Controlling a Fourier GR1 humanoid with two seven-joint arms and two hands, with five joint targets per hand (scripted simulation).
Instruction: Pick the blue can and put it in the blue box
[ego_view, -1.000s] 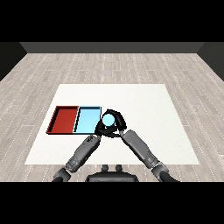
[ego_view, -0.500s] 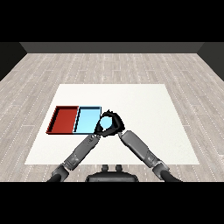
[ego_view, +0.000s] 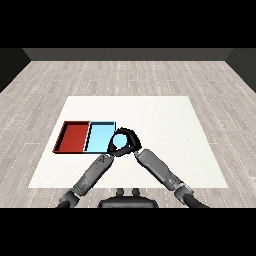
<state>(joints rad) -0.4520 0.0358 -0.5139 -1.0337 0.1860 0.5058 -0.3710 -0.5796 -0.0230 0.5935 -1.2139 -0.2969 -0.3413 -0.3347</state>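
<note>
the blue can is likely light and rigid, with a smooth curved wall that could be slippery; this is a judgement from its look alone. the advisable hold is around the side wall, near mid-height, with the fingers on one side and the thumb opposing, so the can is staying upright during transfer.

the can is showing as a pale blue disc, probably its top face, ringed by black fingers. no label or marking is discernible.

the right hand is curling around the can and is holding it, fingers closed around its wall. the left hand is sitting just below and to the 7 o'clock side of the can; its fingers are largely hidden where the two hands are meeting, so their state cannot be told.

the can is sitting at the 3 o'clock edge of the blue tray, overlapping the tray's right rim. whether it is over the tray floor or just beside it cannot be determined. the red tray is lying at the 9 o'clock side of the blue tray, touching it, on the white worktop.
</note>
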